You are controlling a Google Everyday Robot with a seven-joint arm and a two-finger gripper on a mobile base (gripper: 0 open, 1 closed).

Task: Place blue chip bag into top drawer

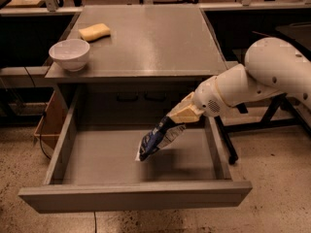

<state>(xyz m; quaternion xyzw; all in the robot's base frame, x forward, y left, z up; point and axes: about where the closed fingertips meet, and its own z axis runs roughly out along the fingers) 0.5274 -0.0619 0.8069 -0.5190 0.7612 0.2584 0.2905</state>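
**Robot end effector holds a chip bag over an open drawer**

The one camera view looks down from the front at a grey metal desk. Its wide, shallow drawer is pulled out toward the viewer. The drawer has a plain flat front, low side walls and a grey floor.

A white robot arm comes in from the right edge of the picture. It slants down and to the left, crossing above the drawer's right wall. At its tip, the tan end effector is clamped on the upper crimped end of the chip bag.

The bag is dark blue foil with white lettering and silvery ends. It hangs tilted, with its held end up and to the right and its free end down and to the left. It sits within the drawer's outline, a little right of the middle. A shadow lies on the drawer floor just beneath it. Whether the bag's lower end touches the floor cannot be told.

On the desk top, a white bowl stands near the front left corner. A yellow sponge lies behind it, a little apart and further from the viewer.

Under the desk top, behind the open drawer, is a panel with two dark handles. A brown box sits just beside the desk's left side. The floor around the desk is speckled.
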